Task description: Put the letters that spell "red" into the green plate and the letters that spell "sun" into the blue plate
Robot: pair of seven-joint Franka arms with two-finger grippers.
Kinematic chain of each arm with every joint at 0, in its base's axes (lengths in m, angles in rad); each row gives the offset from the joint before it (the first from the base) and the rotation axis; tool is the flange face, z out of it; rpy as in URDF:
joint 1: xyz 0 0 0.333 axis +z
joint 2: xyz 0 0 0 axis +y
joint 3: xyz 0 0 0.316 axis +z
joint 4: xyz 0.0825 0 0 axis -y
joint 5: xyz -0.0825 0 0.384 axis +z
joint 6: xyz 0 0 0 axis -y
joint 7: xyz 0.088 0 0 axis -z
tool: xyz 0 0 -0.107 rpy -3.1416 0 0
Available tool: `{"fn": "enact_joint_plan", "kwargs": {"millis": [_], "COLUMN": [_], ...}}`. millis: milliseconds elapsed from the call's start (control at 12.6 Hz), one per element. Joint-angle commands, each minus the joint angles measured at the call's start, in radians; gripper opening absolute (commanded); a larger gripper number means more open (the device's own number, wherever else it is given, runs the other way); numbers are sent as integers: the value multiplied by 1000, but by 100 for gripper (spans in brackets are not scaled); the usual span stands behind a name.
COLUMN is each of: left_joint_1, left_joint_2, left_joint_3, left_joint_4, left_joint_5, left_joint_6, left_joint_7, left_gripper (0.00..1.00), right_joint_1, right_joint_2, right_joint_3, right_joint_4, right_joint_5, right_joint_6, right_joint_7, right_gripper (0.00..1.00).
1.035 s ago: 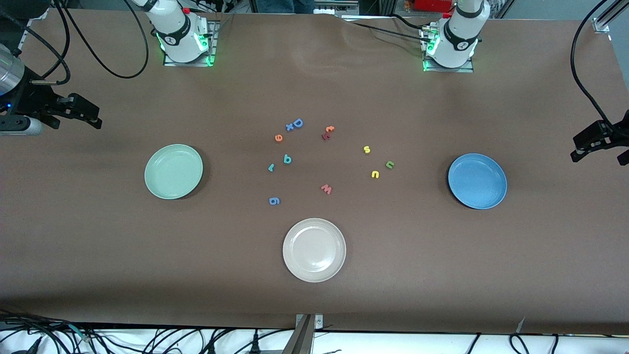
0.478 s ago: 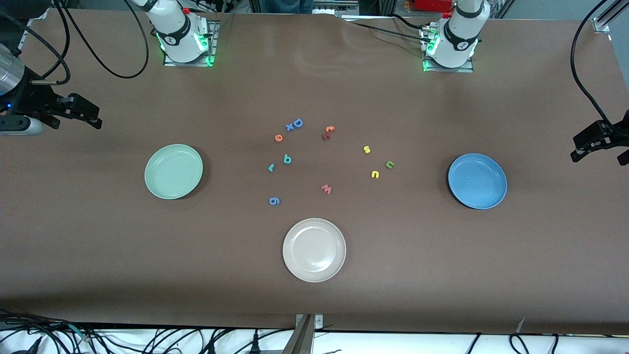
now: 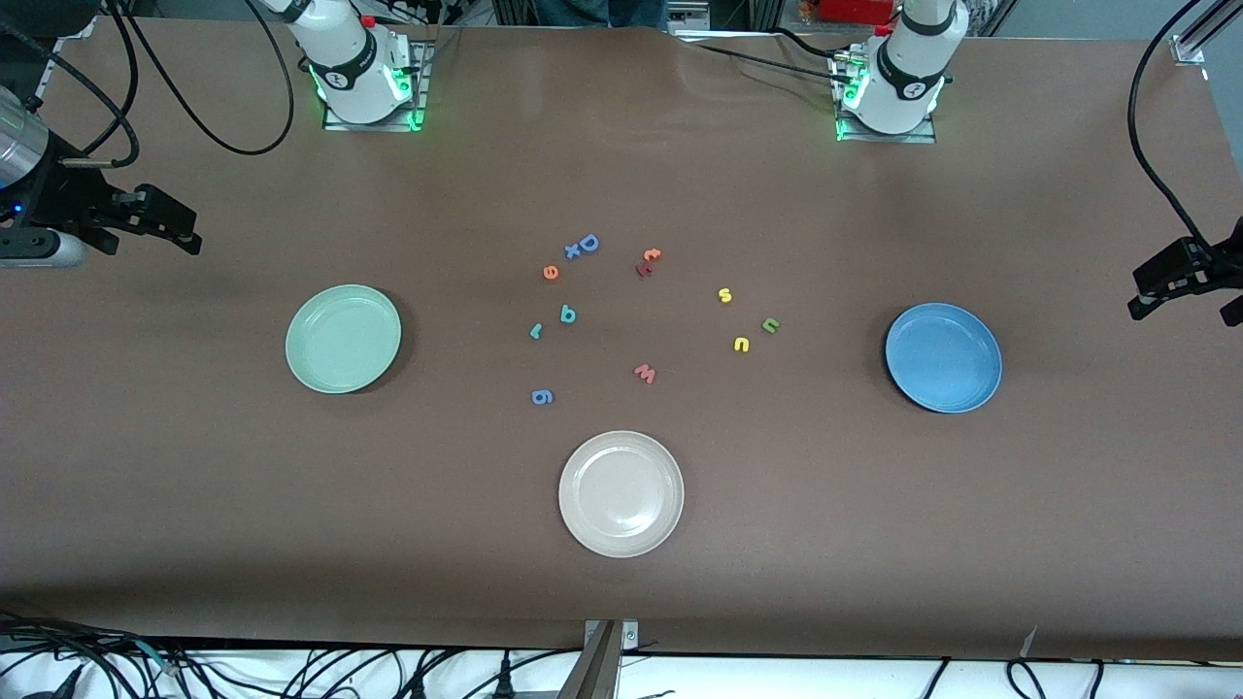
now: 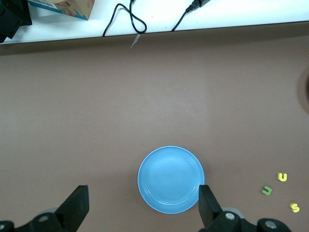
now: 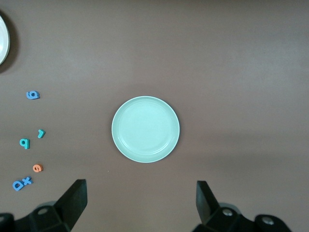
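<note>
The green plate (image 3: 343,338) lies toward the right arm's end of the table and the blue plate (image 3: 943,357) toward the left arm's end. Between them lie a teal r (image 3: 535,331), a teal d (image 3: 567,314) and an orange e (image 3: 551,272). Closer to the blue plate are a yellow s (image 3: 724,295), a green n (image 3: 770,325) and a yellow u (image 3: 741,344). My right gripper (image 3: 184,229) hangs open and empty high over its end of the table, and its wrist view shows the green plate (image 5: 145,129). My left gripper (image 3: 1180,294) hangs open and empty high by the blue plate (image 4: 170,179).
A cream-white plate (image 3: 621,493) lies nearest the front camera. Other letters lie in the middle: a blue D (image 3: 587,243) with a blue x (image 3: 572,250), an orange t (image 3: 652,254), a pink w (image 3: 645,373) and a blue g (image 3: 542,396). Cables run along the table's edges.
</note>
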Motion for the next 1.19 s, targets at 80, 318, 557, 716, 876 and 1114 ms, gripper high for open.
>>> {"fn": "enact_joint_plan", "kwargs": {"millis": [80, 318, 557, 716, 876, 1114], "left_joint_1": [12, 7, 7, 10, 9, 9], "left_joint_2": [8, 8, 10, 10, 10, 10], "left_joint_3": [-1, -8, -7, -5, -7, -7], "left_joint_4": [32, 42, 57, 57, 58, 60], "left_joint_5": [-25, -21, -22, -22, -15, -18], "left_joint_6": [-24, -26, -30, -30, -30, -29], "left_joint_7": [6, 3, 3, 3, 3, 3], "left_gripper": [100, 100, 100, 100, 100, 100], "right_joint_1": [1, 1, 1, 1, 1, 1], "right_joint_2": [1, 1, 1, 1, 1, 1], "right_joint_3": [-2, -2, -2, -2, -2, -2], "right_joint_4": [11, 13, 11, 11, 11, 11], "right_joint_5": [-5, -5, -5, -5, -7, -5], "right_joint_6": [-9, -7, -7, -4, -4, -4], "right_joint_7": [-12, -12, -12, -12, -12, -12], "right_gripper": [100, 100, 100, 100, 100, 100]}}
